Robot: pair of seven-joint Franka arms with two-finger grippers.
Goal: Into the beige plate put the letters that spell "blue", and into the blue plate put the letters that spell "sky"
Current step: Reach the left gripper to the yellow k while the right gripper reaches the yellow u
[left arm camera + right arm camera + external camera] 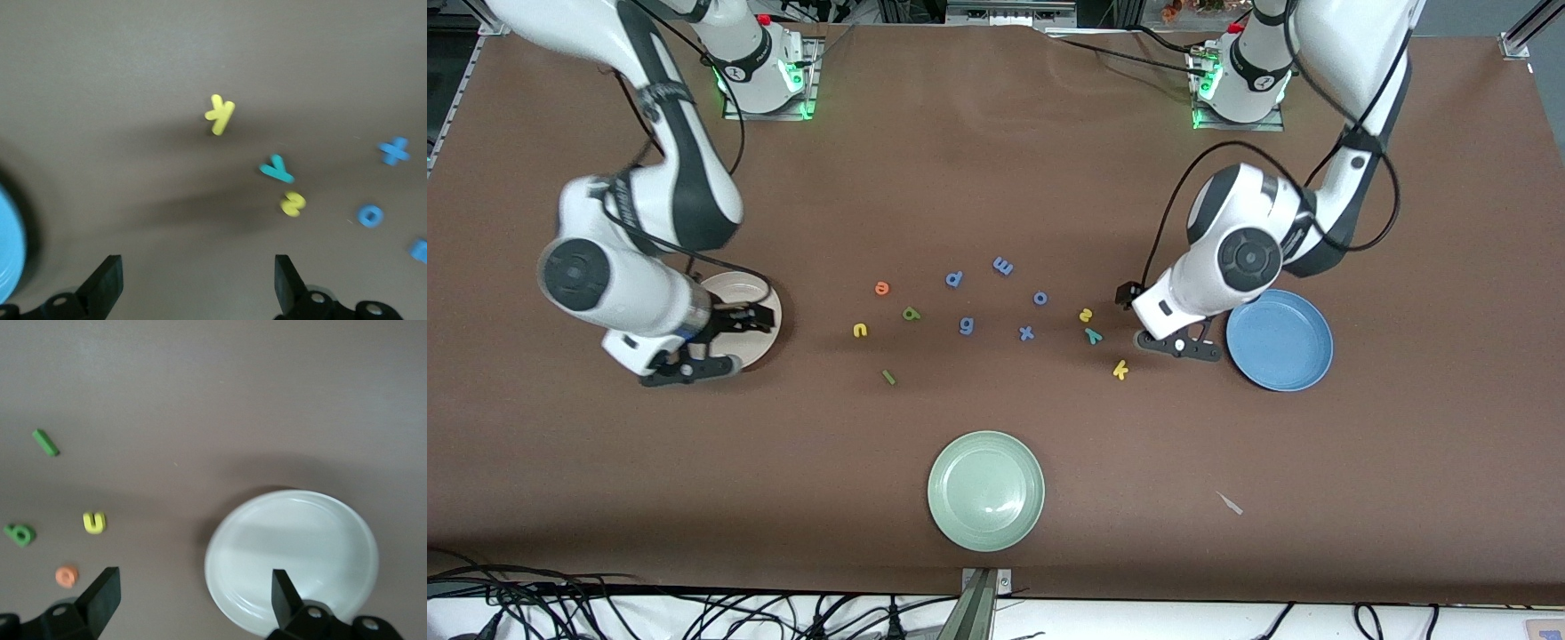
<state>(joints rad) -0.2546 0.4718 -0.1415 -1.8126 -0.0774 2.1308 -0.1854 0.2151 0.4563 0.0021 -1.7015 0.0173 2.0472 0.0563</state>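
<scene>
Trouble could come from lookalikes: yellow "u" (860, 330) near the beige plate (769, 300) resembles yellow "s" (1086, 314) by the blue plate (1279, 340) (plates empty). Left gripper (1179, 344) and right gripper (710, 342) gape wide, holding nothing.

On the table there are three plates: one beige plate (769, 307), one blue plate (1279, 340) and one pale green plate (985, 491). There are twelve foam letters: five blue letters (1002, 266), three yellow letters (1120, 369), three green letters (888, 377) and one orange letter (882, 287). Two robot arms (649, 191) are present.
</scene>
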